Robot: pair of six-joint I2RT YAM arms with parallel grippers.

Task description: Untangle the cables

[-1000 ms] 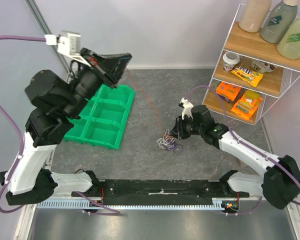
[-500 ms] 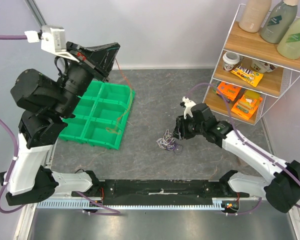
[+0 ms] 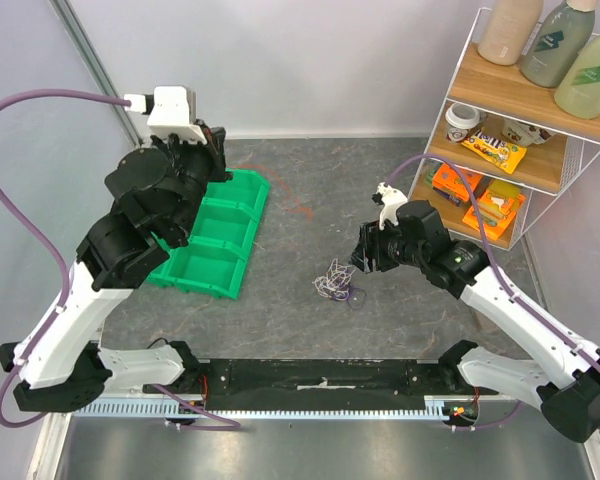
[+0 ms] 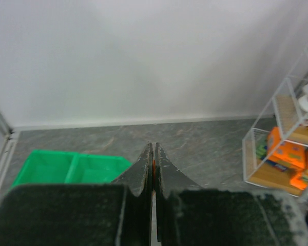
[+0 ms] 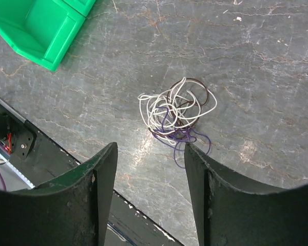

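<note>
Grey stone-look table (image 3: pixel 300 320), green bins (image 3: pixel 205 240) to my left, wire shelf (image 3: pixel 500 150) to my right. My left gripper (image 4: pixel 153 149), pressed shut, hangs over the bins, holding the orange cable pulled from the tangle. My right gripper (image 5: pixel 150 154), jaws spread, hovers nearer. The other cables (image 5: pixel 175 113), a roundish knot with no clear long axis, lie on bare table just ahead of its tips, untouched, with room all round.

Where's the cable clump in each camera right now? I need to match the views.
Top external: clump on the table near centre, just left of the right gripper.
Left wrist: not in view.
Right wrist: clump mid-frame.
Shared landmark: the green bin, seen in all three.
</note>
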